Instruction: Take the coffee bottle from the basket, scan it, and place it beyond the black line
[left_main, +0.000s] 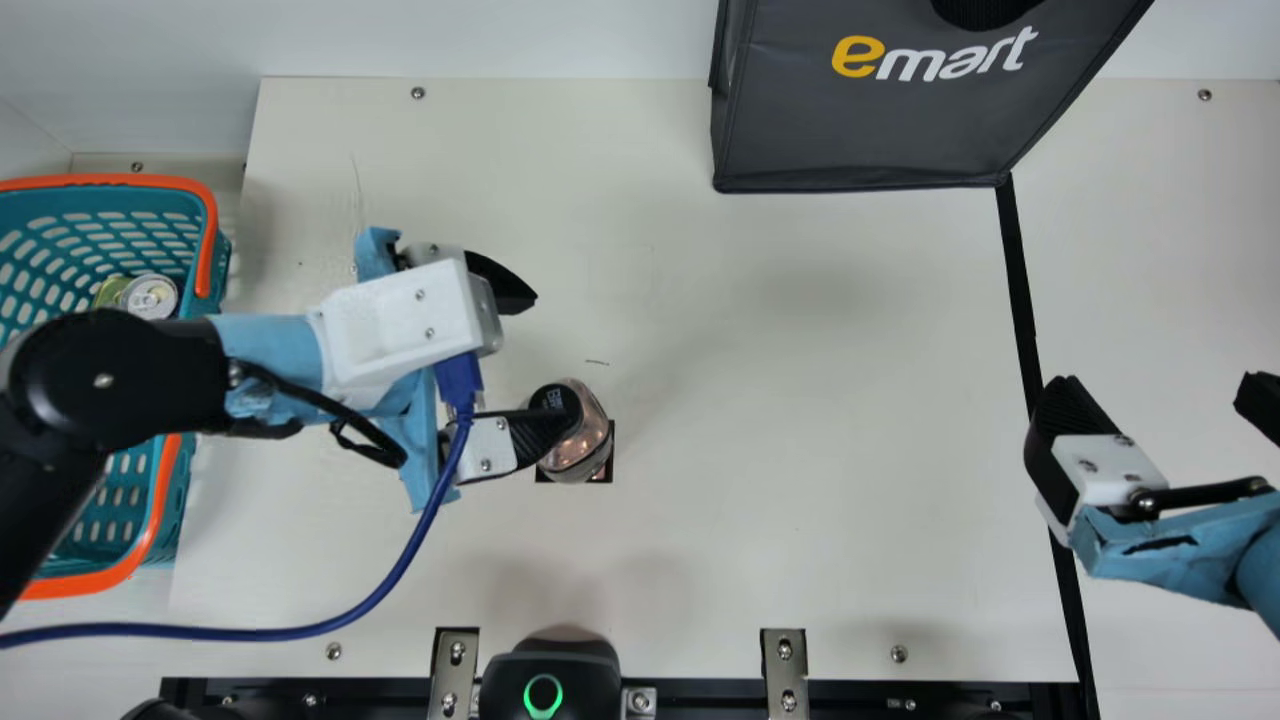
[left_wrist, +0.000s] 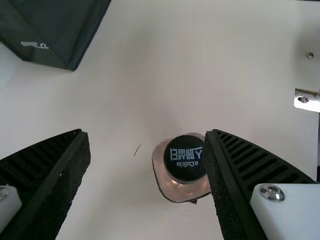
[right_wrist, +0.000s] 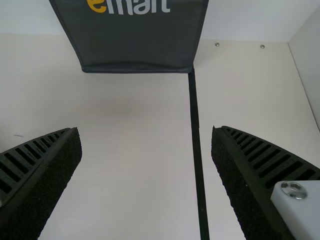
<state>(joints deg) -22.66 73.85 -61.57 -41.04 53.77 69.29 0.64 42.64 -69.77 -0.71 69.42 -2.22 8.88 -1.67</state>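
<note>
"Left gripper (left_main: 553, 358) stands wide open, right gripper (left_main: 1153, 385) too. Where's the coffee bottle (left_main: 585, 447)?"

"Upright on the table (left_main: 800, 400), near one left-gripper finger. The basket (left_main: 208, 215) holds at least one can (left_main: 151, 297)."

Left gripper (left_main: 553, 357), right gripper (left_main: 1155, 385) agape

Basket (left_main: 209, 245), bag (left_main: 860, 130) cropped in main view
</note>
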